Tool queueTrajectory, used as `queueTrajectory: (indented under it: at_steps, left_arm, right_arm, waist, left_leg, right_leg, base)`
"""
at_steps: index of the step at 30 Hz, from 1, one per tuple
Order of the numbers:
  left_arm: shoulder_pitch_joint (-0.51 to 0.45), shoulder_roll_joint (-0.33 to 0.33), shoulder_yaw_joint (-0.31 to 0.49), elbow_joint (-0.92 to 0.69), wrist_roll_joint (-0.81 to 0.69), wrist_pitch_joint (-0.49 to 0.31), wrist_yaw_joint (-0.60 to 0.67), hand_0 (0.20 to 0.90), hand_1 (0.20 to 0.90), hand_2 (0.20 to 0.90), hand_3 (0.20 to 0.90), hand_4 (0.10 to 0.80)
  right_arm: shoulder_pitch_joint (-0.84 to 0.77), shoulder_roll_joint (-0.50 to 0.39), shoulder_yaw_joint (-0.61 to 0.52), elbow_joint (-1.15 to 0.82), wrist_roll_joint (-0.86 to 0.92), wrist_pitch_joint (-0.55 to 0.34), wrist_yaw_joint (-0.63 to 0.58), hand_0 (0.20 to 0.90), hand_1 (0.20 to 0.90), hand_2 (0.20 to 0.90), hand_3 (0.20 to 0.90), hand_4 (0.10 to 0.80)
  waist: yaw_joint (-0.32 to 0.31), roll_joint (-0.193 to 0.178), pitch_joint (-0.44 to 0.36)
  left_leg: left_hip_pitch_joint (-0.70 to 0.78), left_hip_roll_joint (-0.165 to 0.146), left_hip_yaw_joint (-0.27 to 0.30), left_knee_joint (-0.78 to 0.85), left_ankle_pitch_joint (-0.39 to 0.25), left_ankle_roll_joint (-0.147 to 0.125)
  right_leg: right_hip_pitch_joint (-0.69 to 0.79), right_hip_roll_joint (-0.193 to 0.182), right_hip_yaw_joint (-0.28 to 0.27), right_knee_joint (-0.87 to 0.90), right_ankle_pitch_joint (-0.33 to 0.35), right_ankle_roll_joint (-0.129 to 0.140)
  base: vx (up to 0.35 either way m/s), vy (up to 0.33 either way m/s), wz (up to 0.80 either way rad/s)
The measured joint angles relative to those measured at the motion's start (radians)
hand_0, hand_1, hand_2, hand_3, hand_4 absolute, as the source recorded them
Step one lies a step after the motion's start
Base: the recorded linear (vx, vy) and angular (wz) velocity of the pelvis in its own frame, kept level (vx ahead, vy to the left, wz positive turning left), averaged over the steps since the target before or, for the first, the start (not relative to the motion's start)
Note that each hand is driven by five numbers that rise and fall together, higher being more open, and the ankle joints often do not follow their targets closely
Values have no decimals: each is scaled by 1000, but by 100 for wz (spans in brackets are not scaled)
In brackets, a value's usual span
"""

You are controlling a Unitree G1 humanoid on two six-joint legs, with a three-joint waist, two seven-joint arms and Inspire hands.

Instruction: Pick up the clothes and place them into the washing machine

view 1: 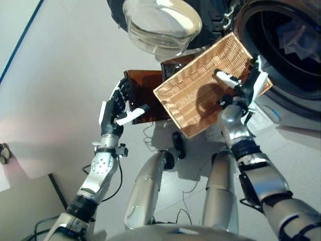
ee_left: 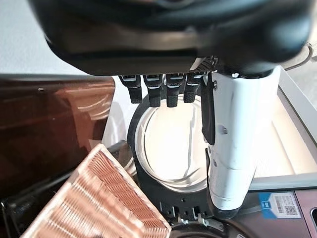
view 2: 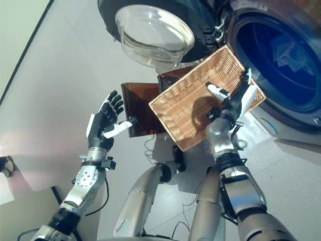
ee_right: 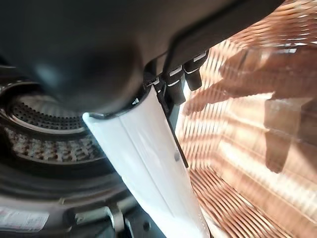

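Observation:
The washing machine's round opening (view 1: pixel 281 50) shows at the upper right, and a pale bluish cloth (view 2: pixel 286 52) lies inside its dark drum. A wicker basket (view 1: pixel 173 108) rests tilted against the machine's front, with no clothes visible in it. My right hand (view 1: pixel 246 90) is held over the basket's right end, just before the opening, open and holding nothing. In the right wrist view its fingers (ee_right: pixel 190 74) stretch straight past the basket's weave (ee_right: pixel 247 148). My left hand (view 1: pixel 116 108) hangs open to the left of the basket, touching nothing.
The machine's glass door (view 1: pixel 160 22) stands swung open at the top centre. A dark brown glossy stand (view 1: pixel 143 88) sits under the basket's left end. Pale floor spreads to the left, with a blue line (view 1: pixel 20 42) running across it.

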Motion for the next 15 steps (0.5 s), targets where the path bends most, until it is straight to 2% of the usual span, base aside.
queueTrajectory:
  at_steps: [5, 9, 12, 15]
  left_arm:
    - [21, -43, -3, 152, 48, 4, 15, 900, 900, 900, 900, 800]
    - [18, -83, -3, 277, 87, 9, 32, 900, 900, 900, 900, 800]
    - [23, -106, -1, 409, 129, 14, 43, 900, 900, 900, 900, 800]
    - [45, -109, 1, 542, 148, 36, 52, 900, 900, 900, 900, 800]
  right_arm:
    - [131, 32, 35, -1, -10, -2, 22, 900, 900, 900, 900, 800]
    - [219, 31, 47, 6, -32, -2, 41, 900, 900, 900, 900, 800]
    - [299, 40, 64, 39, -61, -6, 62, 900, 900, 900, 900, 800]
    - [385, 67, 93, 113, -95, -10, 89, 900, 900, 900, 900, 800]
  waist:
    - [-14, -12, -54]
    - [-38, -24, -60]
    - [-52, -57, -77]
    - [-62, -113, -120]
  left_leg:
    - [56, 1, -6, -15, -5, -3]
    - [142, 2, -21, -37, -8, -9]
    - [239, 0, -24, -88, -1, -21]
    - [324, -2, -33, -151, 12, -38]
  right_leg:
    - [63, -1, -9, -25, -1, -1]
    - [156, -4, -29, -52, -5, -7]
    - [251, -6, -41, -87, -8, -12]
    - [325, -5, -54, -130, -8, -13]
  base:
    - [38, -48, -3]
    - [69, -54, 0]
    - [81, -72, -5]
    - [83, -55, -6]
